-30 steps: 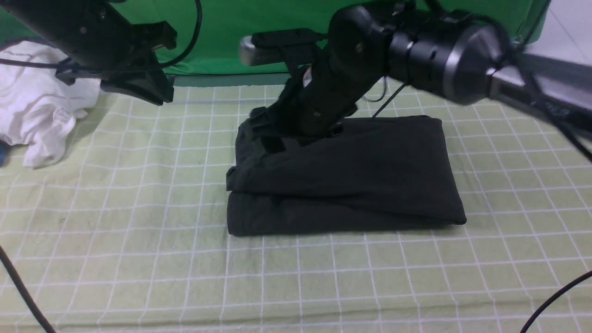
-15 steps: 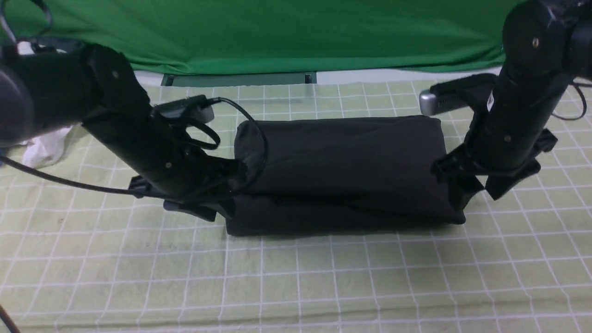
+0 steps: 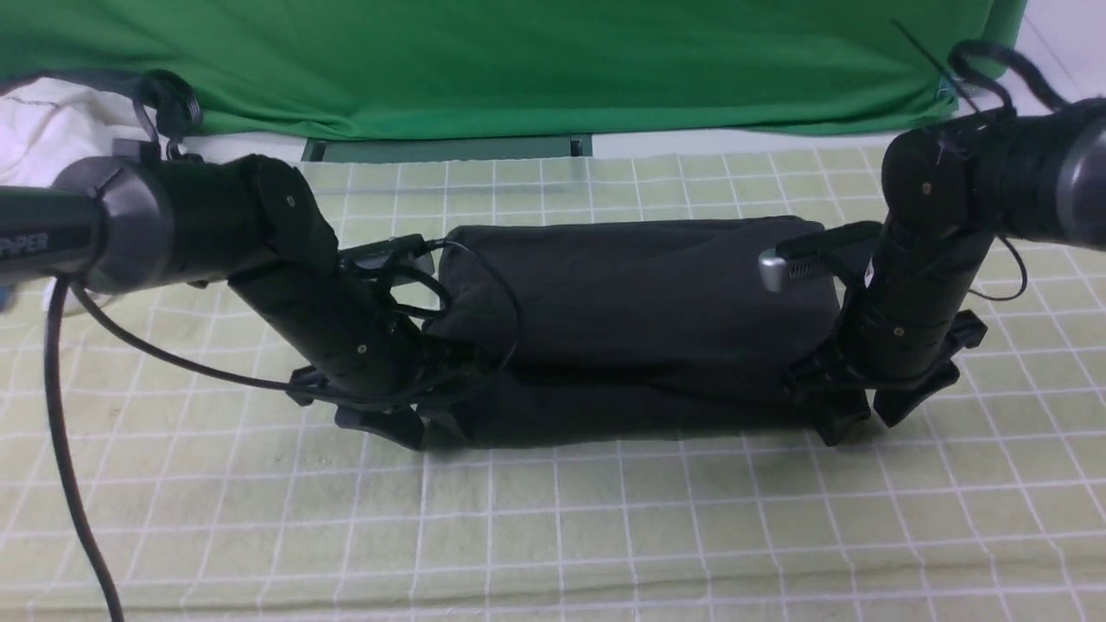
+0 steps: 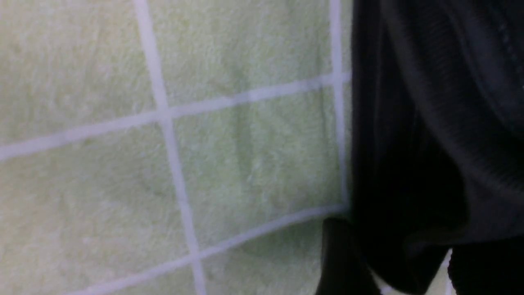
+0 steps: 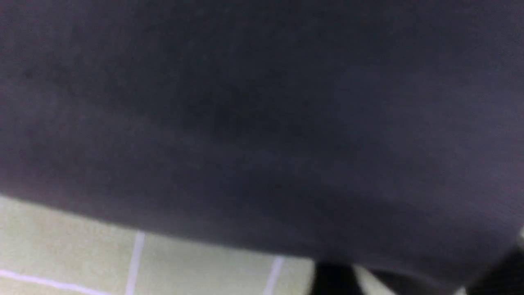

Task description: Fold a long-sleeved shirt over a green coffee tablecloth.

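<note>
The long-sleeved shirt point(image 3: 639, 320) lies folded into a thick black rectangle in the middle of the green coffee tablecloth point(image 3: 553, 527), which is pale with a white grid. My left gripper point(image 3: 423, 422) sits low at the shirt's near left corner. It is open, and the shirt's edge point(image 4: 409, 184) hangs between its fingers point(image 4: 339, 262). My right gripper point(image 3: 864, 415) is down at the near right corner, also open, with the dark cloth point(image 5: 262, 123) filling the space between its fingers point(image 5: 331, 280). The chest print and neck label are hidden.
A crumpled white garment point(image 3: 34, 121) lies at the back left behind my left arm. A bright green backdrop point(image 3: 518, 60) hangs along the far edge. A black cable point(image 3: 60, 432) trails down the left side over the cloth.
The right arm swung from the shirt's back left to its near right corner. The left arm came down from the back left. Both grippers have sunk lower onto the near corners.
</note>
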Available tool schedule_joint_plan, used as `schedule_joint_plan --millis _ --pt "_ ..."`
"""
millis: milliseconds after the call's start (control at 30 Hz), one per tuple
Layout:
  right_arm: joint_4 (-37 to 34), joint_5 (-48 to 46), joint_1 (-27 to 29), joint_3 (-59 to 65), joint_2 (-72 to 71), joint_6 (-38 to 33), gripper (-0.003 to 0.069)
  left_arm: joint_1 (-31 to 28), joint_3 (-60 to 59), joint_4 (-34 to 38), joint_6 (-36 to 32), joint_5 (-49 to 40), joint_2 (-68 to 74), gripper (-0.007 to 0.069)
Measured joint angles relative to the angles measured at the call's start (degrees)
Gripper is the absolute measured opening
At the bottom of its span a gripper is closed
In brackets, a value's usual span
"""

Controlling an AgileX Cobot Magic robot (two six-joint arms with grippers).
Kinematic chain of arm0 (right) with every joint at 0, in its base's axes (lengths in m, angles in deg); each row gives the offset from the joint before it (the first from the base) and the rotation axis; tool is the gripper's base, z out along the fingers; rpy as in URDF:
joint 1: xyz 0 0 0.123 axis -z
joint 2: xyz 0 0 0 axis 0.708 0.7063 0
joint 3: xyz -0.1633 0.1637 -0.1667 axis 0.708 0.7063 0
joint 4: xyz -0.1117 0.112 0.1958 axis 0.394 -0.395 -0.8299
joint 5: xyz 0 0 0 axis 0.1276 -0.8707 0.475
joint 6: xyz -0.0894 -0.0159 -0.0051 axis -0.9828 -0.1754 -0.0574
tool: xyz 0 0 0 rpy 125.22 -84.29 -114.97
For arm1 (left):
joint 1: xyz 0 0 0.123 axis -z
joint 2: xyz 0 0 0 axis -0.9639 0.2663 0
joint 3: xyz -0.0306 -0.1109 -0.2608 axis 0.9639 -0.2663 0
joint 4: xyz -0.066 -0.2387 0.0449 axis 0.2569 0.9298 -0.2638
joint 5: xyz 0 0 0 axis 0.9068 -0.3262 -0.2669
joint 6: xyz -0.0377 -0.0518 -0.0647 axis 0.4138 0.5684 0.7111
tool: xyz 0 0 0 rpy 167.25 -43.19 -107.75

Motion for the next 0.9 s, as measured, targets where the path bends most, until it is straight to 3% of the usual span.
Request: schedule_joint_plan --millis 133,200,333,633,900 --pt "-0.58 0.12 0.0 0.0 0.4 -1.69 0.0082 0.0 0.0 4.53 -3.29 0.5 0.76 0.0214" --pt "-0.71 -0.1 0.0 -0.05 0.4 -1.82 0.0037 0.0 -0.06 5.37 -3.72 0.5 0.96 0.0132" --pt "-0.76 -2.89 0.0 -0.05 0.4 -2.19 0.0026 0.0 -0.06 6.14 -4.44 -1.35 0.76 0.0043" --pt "-1.81 -9.12 -0.07 6.02 -4.9 -1.59 0.0026 0.36 -0.55 3.2 -2.59 -10.61 -3.97 0.004" --pt "-2.07 -10.13 -0.14 11.91 -9.87 0.48 0.0026 5.79 -8.14 1.71 -1.91 -13.32 -7.66 0.004"
